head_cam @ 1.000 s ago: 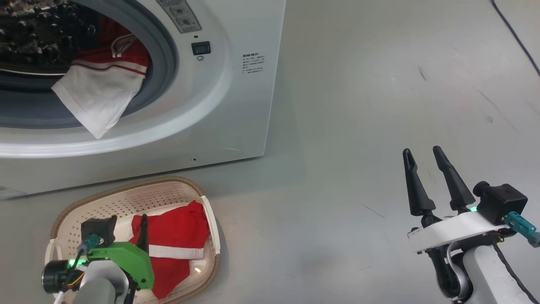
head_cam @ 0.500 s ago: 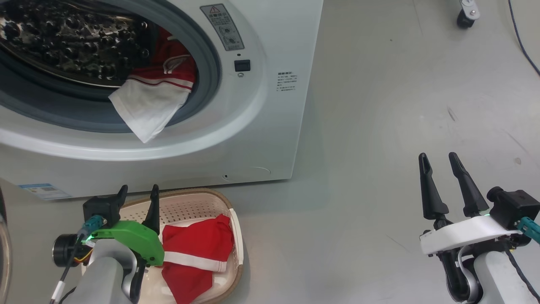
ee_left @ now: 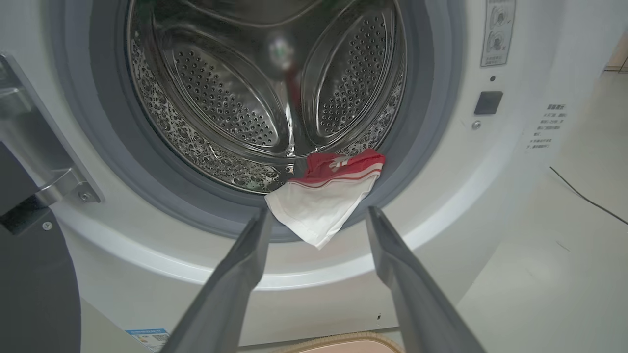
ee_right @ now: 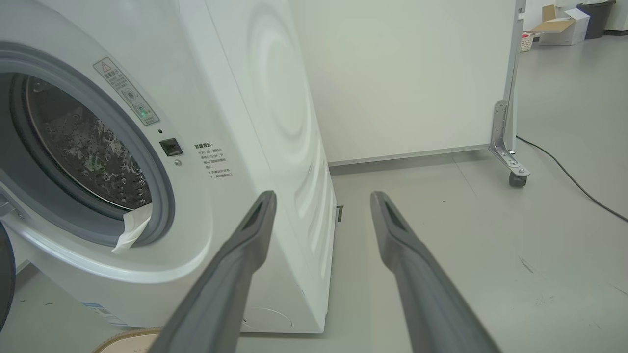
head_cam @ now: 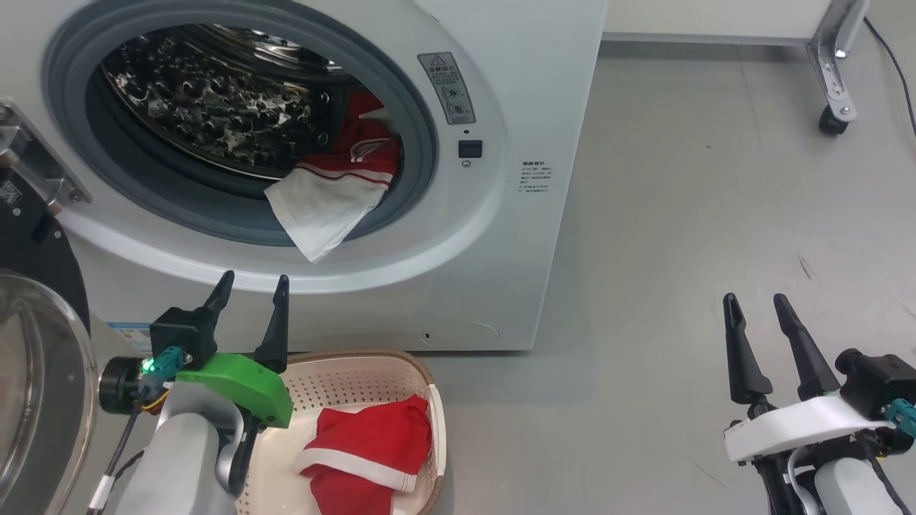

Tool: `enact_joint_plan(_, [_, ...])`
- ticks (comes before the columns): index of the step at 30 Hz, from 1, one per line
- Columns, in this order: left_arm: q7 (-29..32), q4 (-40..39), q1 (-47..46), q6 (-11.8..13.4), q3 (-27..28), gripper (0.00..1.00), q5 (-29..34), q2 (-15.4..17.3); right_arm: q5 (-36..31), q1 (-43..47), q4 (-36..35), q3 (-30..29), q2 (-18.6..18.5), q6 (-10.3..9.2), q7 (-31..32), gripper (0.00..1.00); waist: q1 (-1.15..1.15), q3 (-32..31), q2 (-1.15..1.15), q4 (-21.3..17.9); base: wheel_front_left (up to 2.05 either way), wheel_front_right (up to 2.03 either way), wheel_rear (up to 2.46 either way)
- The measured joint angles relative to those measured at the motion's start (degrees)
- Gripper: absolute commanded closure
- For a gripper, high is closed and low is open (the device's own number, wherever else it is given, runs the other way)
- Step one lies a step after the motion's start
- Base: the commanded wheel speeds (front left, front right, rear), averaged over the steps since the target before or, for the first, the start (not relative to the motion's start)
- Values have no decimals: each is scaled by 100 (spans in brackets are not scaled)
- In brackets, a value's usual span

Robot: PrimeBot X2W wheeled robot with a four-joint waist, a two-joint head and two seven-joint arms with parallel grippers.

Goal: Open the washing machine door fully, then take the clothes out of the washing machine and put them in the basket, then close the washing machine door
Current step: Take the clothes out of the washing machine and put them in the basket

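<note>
Firstly, the head view. You see the washing machine [head_cam: 544, 86] with its porthole uncovered. The washing machine door [head_cam: 28, 272] is swung out at nine o'clock and is cut off by the frame edge, so you cannot confirm how far it is open. One red garment [head_cam: 365, 450] lies in the basket [head_cam: 424, 379] at six o'clock. A second garment [head_cam: 325, 204] hangs over the gasket at the porthole's four o'clock, white panel outward. By this evidence the door is opened and unloading is partly done, while closing the door is left. The left gripper [head_cam: 254, 286], at eight o'clock beside the basket, has its fingers spread wide and holds nothing. The right gripper [head_cam: 755, 304], at four o'clock over bare floor and well apart from the machine, is also wide and empty.

Next, the left wrist view. The spread fingers frame the hanging garment without touching it. The drum [ee_left: 221, 98] looks bare at the back, but the garment hides its floor at five o'clock, so you cannot tell whether more clothes lie there. A sliver of basket rim shows at six o'clock.

Lastly, the right wrist view. The wide fingers point past the machine's front corner. The garment's white tip shows at eight o'clock, and the gasket hides the rest of it.
</note>
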Motion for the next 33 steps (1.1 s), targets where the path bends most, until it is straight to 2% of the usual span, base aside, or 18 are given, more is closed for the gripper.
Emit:
enact_joint_plan(12, [0,-927,660,-34,91,0,-54,-4,0,296,-108,-38,-4,-1,0,0,0,-275,0,232,0,0,0])
enact_joint_plan(19, [0,-1212,917,-82,-188,0,179,-7,0,306,-144,-37,-2,-1,0,0,0,-279,0,237,0,0,0])
enact_joint_plan(33, [-1,-1636,1245,-82,-155,0,179,-4,0,407,-216,-34,10,-1,0,0,0,-225,0,202,0,0,0])
